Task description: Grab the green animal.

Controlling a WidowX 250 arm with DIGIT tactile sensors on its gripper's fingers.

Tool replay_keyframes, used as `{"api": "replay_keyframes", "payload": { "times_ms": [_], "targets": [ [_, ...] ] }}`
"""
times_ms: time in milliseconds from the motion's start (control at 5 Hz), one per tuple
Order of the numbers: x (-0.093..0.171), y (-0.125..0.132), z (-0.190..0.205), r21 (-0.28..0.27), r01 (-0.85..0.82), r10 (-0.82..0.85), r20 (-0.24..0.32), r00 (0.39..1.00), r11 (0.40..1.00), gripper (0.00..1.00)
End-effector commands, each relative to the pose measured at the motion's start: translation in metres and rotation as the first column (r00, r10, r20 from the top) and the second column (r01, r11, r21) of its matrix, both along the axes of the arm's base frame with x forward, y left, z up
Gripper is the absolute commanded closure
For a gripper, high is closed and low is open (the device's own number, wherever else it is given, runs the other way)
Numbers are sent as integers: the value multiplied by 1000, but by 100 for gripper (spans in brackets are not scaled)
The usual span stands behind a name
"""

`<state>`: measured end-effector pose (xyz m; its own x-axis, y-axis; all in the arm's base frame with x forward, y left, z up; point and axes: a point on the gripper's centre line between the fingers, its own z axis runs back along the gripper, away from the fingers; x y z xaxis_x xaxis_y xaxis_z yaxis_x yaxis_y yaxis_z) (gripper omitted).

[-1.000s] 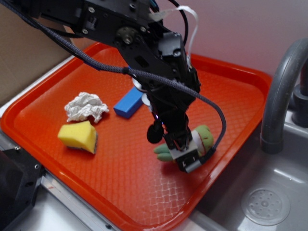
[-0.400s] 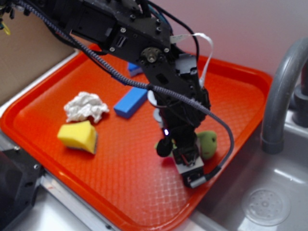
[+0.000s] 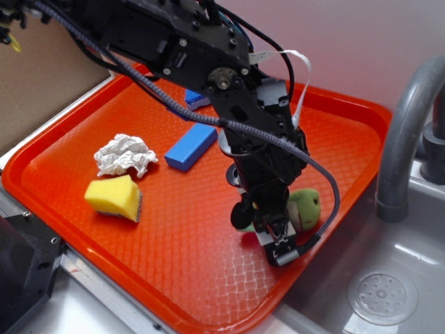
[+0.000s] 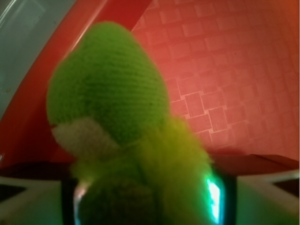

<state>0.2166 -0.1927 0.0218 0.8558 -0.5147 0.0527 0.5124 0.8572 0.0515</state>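
Gripper (image 3: 274, 233) apparently around green animal (image 4: 112, 117)

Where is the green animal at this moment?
In the exterior view, the green animal is on the orange tray near its faucet-side edge, between the gripper fingers; the wrist view shows it filling the frame.

We saw the sponge (image 3: 113, 197) on the tray (image 3: 174, 278), left of the frog (image 3: 306, 207); crumpled paper (image 3: 125, 154) lay behind it, a block (image 3: 190, 147) further right.
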Motion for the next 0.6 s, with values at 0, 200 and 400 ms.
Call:
{"api": "replay_keyframes", "payload": {
  "times_ms": [0,200,400],
  "targets": [
    [3,40,58,38,-122,121,8,993,992,100],
    [11,67,95,-6,-225,225,-22,974,974,100],
    [12,97,142,-13,-398,399,31,917,917,100]
  ]
}}
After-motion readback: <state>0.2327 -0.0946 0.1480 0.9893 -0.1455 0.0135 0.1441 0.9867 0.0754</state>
